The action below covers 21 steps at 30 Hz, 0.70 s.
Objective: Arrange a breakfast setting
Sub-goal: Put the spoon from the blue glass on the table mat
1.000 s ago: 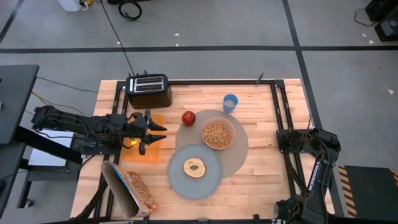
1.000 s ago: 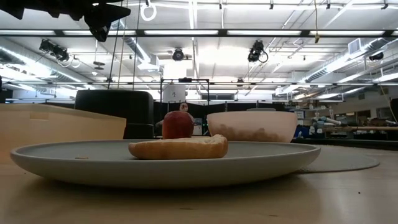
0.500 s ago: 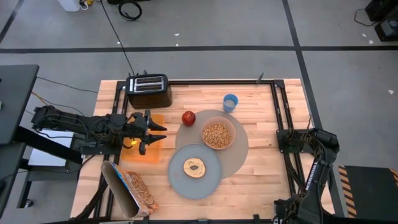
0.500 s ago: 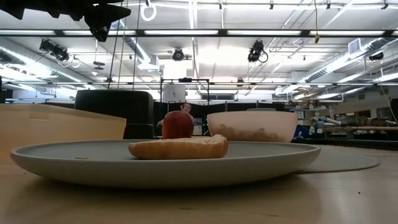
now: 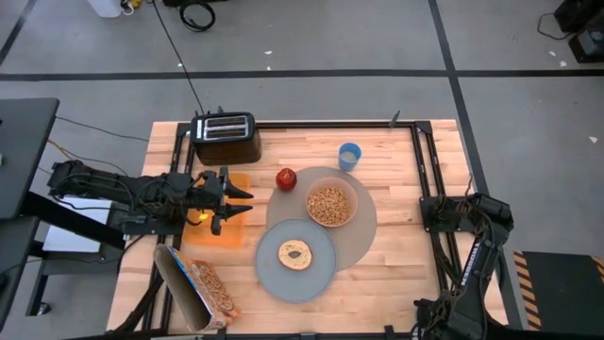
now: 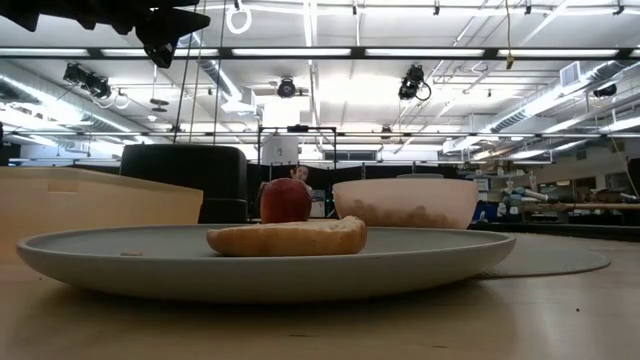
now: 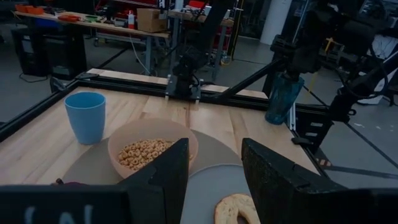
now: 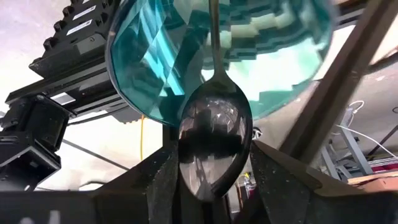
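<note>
**Two grippers, one of each table item.** The left gripper is hovering over the orange translucent bin. Its fingers are standing partly apart and grasping nothing – the grey plate is showing through the gap in the left wrist view. The right gripper is closing over the table's near-right corner. There the single spoon is showing right at it, bowl toward the camera, in front of a teal translucent bottle. Whether the gripper is clamping the spoon cannot be told.

Outward from the left gripper:
- One red apple is sitting just at the rim of the one large round grey-tan mat.
- One translucent pink bowl, holding cereal rings, is resting on the mat.
- The plate is overlapping the mat's near-left edge and carrying one bagel.
- One small blue cup is standing upright near the mat, apart from it, on its far side.
- One black toaster is occupying the far-left corner.
- One cereal box is lying at the near-left corner.

The surface is a pale wooden table edged by a dark frame. Around it – grey concrete floor crossed by dark lines, with strip lights and workbenches showing in the low view.
</note>
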### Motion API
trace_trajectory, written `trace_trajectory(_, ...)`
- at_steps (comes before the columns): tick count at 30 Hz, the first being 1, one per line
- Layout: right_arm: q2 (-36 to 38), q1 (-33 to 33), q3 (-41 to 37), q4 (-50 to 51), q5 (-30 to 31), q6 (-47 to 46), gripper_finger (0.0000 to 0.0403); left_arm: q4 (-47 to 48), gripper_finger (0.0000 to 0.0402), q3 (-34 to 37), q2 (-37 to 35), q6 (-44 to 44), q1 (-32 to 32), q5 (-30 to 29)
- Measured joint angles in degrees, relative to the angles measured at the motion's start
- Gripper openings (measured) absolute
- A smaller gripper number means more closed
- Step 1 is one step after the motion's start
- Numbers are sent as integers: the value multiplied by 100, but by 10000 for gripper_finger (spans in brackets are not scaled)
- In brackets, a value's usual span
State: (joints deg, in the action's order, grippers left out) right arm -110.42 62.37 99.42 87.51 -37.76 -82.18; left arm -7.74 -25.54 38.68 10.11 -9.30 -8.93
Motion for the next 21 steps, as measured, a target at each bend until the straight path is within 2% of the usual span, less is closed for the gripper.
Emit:
trace_trajectory(6, 40, -42, 148, 162, -19, 8, 191, 1, 155, 0, 0, -9, 0, 0)
trace_trajectory(11, 40, 20, 148, 52, -26, -34, 194, 17, 155, 0, -1, -17, 0, 0)
trace_trajectory(15, 40, 59, 151, -21, -74, -12, 219, 41, 155, 2, -2, -22, 0, 0)
trace_trajectory(21, 40, 58, 148, 32, 101, 303, 282, 45, 155, 2, 0, -28, 0, 0)
